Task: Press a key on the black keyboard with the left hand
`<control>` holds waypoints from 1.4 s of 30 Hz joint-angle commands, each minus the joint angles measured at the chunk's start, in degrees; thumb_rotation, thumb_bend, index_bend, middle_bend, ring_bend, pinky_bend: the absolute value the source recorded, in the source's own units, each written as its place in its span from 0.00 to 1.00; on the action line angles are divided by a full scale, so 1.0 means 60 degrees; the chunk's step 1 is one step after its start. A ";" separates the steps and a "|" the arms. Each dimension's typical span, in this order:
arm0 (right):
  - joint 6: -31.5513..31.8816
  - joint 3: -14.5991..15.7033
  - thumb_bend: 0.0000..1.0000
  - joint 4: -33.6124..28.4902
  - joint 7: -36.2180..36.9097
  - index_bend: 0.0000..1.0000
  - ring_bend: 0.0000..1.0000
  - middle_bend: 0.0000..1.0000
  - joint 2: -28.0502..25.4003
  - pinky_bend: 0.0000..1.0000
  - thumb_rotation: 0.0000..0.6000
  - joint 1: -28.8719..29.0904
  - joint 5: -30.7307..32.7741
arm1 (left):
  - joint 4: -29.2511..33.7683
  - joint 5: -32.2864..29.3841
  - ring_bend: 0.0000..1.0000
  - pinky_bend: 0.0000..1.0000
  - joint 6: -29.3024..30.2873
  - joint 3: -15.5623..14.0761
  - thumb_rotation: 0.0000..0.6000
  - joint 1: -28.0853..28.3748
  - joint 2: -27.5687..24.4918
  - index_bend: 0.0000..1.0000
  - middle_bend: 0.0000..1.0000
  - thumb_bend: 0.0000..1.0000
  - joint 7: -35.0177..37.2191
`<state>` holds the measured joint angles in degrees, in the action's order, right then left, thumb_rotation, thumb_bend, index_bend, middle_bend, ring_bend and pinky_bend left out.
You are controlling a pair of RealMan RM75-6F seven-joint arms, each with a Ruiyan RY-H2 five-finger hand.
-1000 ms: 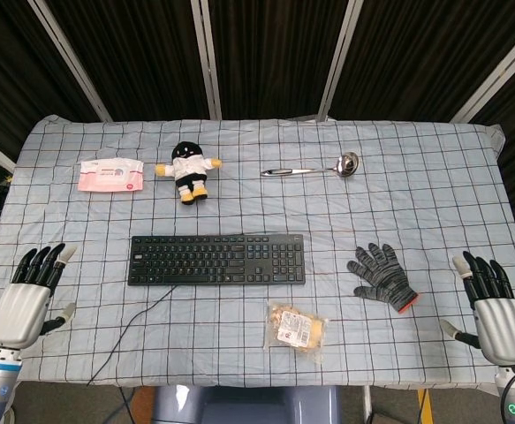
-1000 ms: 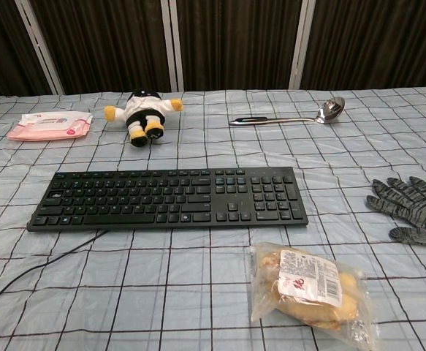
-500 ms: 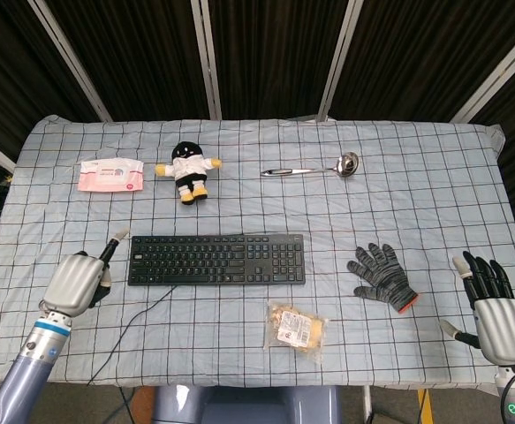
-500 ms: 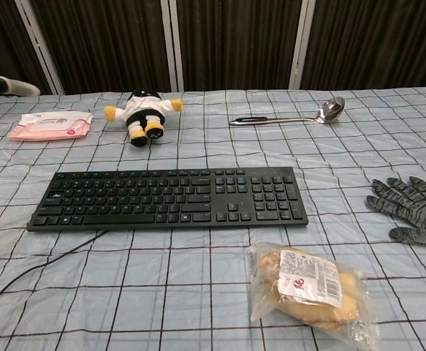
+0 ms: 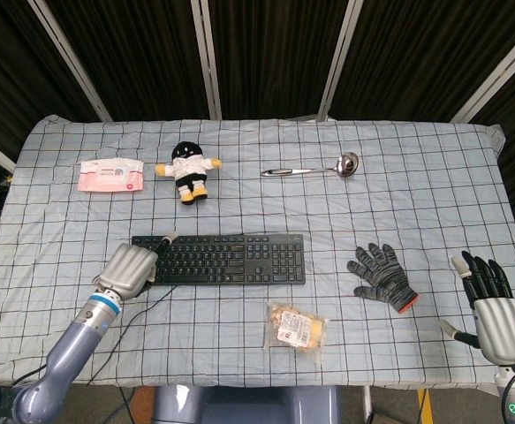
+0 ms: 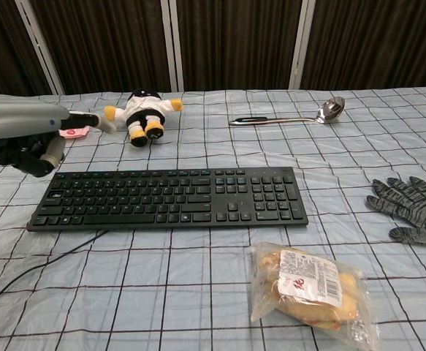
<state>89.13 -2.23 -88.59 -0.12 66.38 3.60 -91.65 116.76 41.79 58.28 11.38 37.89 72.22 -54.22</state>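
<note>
Keyboard point(image 5: 217, 259) first: the black board lies flat near the middle of the table, long side parallel to the front edge, its cable point(image 5: 138, 316) trailing off toward the front left corner; my left hand point(image 5: 131, 268) hangs over its left end, most fingers curled into the palm and holding nothing, one finger point(image 6: 88, 120) stretched out straight like a pointer; from the chest view that finger looks to sit above the keys rather than on them, so I judge the press not yet made; to do it well I should tip the wrist so the fingertip points down, settle over the middle of one key rather than a seam between two, and come down straight and gently; a slanted push could catch a neighbouring key or nudge the board along the checked cloth point(image 5: 266, 208); the curled fingers must stay clear of the left-end keys; my right hand point(image 5: 491, 311) hovers above the table by the front right corner, fingers spread and empty, well apart from the grey glove point(image 5: 382, 276).
</note>
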 commanded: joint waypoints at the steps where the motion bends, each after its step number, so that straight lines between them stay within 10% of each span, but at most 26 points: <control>1: -0.0005 -0.0002 0.05 -0.0005 0.0008 0.00 0.00 0.00 -0.0002 0.00 1.00 0.0001 0.0003 | -0.0233 -0.1038 0.73 0.55 -0.0170 -0.0079 1.00 0.0839 0.0479 0.00 0.82 1.00 -0.0666; 15: -0.0027 -0.0011 0.05 -0.0035 0.0123 0.00 0.00 0.00 -0.0029 0.00 1.00 0.0005 0.0024 | -0.1070 -0.3419 0.73 0.55 0.0209 -0.0410 1.00 0.2621 0.1793 0.00 0.82 1.00 -0.1476; 42: -0.0034 -0.0018 0.05 -0.0056 0.0220 0.00 0.00 0.00 -0.0038 0.00 1.00 0.0016 0.0009 | -0.2031 -0.4706 0.73 0.55 0.0594 -0.0764 1.00 0.3819 0.2787 0.00 0.82 1.00 -0.1195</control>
<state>88.92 -2.34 -88.92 1.20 66.15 3.70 -91.59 104.68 13.67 61.81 6.86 60.69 88.84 -61.48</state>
